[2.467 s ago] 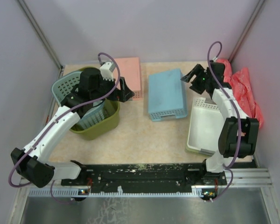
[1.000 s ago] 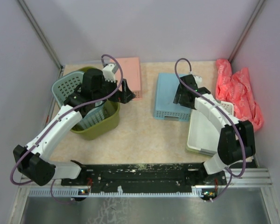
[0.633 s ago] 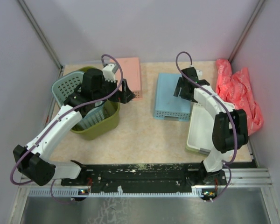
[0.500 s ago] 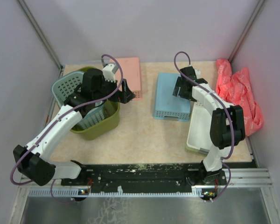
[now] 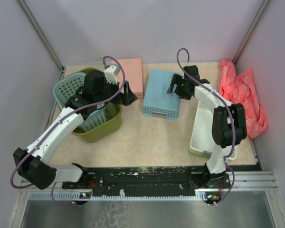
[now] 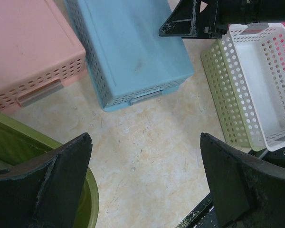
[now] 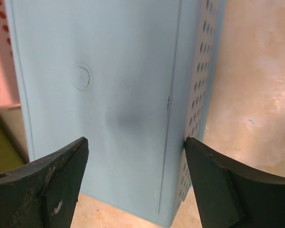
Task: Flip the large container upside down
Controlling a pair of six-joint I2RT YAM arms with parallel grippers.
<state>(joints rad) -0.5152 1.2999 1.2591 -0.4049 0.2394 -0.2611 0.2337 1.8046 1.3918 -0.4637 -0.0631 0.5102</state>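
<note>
The olive-green large container (image 5: 102, 128) stands upright at the left, with a teal perforated basket (image 5: 69, 88) tilted inside it. Its rim shows at the lower left of the left wrist view (image 6: 89, 202). My left gripper (image 5: 127, 93) is open and empty, hovering just right of the container's rim over bare table (image 6: 146, 142). My right gripper (image 5: 173, 89) is open at the right edge of the overturned blue tray (image 5: 159, 95). In the right wrist view the gripper (image 7: 135, 145) straddles the tray (image 7: 109, 85), one finger against its perforated side.
A pink tray (image 5: 133, 76) lies upside down at the back, close to the blue tray. A white perforated basket (image 5: 206, 128) nested in a pale green one sits at the right. Red cloth (image 5: 242, 90) lies against the right wall.
My right arm has shifted slightly left at the blue tray, and the tray has slid left toward the pink tray. My left arm has barely moved.
</note>
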